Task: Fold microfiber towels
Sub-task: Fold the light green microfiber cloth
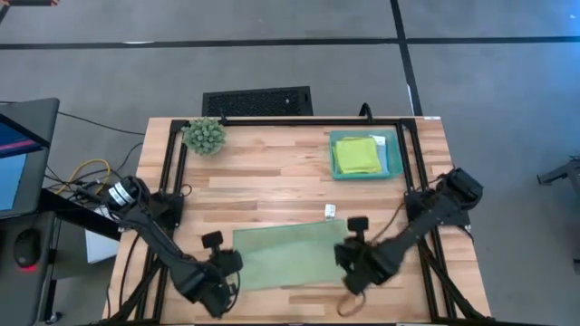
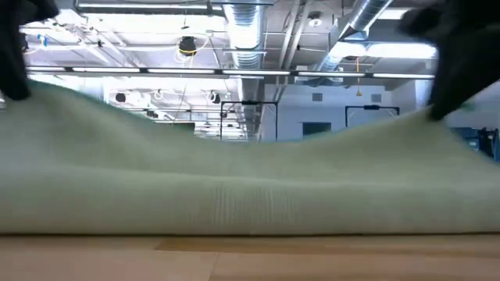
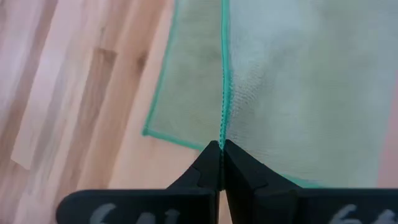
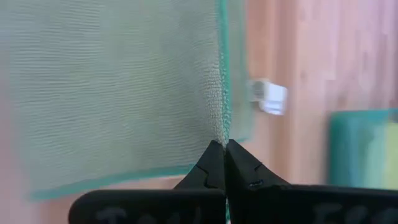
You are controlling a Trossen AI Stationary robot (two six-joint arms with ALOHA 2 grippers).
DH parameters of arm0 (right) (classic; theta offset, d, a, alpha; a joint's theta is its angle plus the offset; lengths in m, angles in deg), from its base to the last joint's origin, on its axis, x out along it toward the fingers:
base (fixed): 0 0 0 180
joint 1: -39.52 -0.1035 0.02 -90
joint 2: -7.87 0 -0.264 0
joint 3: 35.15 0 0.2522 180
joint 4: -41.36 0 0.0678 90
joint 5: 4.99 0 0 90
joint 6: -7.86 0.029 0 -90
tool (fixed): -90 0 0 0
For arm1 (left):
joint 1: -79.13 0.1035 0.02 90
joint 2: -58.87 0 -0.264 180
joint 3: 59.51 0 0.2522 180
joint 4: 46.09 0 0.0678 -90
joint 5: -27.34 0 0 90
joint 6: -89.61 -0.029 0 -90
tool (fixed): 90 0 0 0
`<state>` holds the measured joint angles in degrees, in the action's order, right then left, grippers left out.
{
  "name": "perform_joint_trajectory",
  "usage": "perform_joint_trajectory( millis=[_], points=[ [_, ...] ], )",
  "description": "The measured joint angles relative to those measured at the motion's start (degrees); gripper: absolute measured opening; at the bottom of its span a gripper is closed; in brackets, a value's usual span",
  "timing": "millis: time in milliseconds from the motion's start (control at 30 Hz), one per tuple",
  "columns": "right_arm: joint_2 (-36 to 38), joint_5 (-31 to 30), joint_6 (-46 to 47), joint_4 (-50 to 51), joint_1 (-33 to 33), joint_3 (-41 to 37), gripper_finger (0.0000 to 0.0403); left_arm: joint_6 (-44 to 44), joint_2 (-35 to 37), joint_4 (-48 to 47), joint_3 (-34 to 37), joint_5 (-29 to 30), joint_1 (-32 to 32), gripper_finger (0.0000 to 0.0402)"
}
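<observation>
Looks mid-fold to me: left gripper (image 1: 220, 282) and right gripper (image 1: 352, 269) both pinch the sage towel's (image 1: 288, 254) near edge at the table's front; folded towels (image 1: 356, 155) already sit in the tray (image 1: 394, 156).

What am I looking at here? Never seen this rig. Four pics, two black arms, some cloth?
It is a two-arm robot at a wooden table. One picture looks straight down, one looks level across the tabletop, and two come from cameras on the wrists.

From above, the left end effector and the right end effector sit at opposite ends of a sage towel. Each wrist picture shows the fingers shut on the towel's green-stitched edge. In the level view the towel rises at both ends and sags between.

Also on the table: a teal tray holding folded yellow-green towels, a small plant, and a small white thing I cannot identify.
</observation>
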<state>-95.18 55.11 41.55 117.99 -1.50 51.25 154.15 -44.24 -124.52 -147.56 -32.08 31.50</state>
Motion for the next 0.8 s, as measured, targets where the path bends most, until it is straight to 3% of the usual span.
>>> perform_joint_trajectory(
  millis=[333,633,800],
  points=[
    [-0.13,1.43,-6.89,-2.48,10.0,-3.94,0.0007,-5.01,-0.04,1.25,1.34,-7.96,7.95,0.0],
    [-0.15,2.15,-8.65,-6.71,11.98,-6.27,0.0008,-8.22,-0.04,1.34,1.34,-11.34,10.84,0.0001],
    [-0.13,1.45,-8.68,-7.01,11.92,-6.45,0.0033,-8.26,-0.04,0.5,1.34,-10.74,11.59,0.0031]
  ],
)
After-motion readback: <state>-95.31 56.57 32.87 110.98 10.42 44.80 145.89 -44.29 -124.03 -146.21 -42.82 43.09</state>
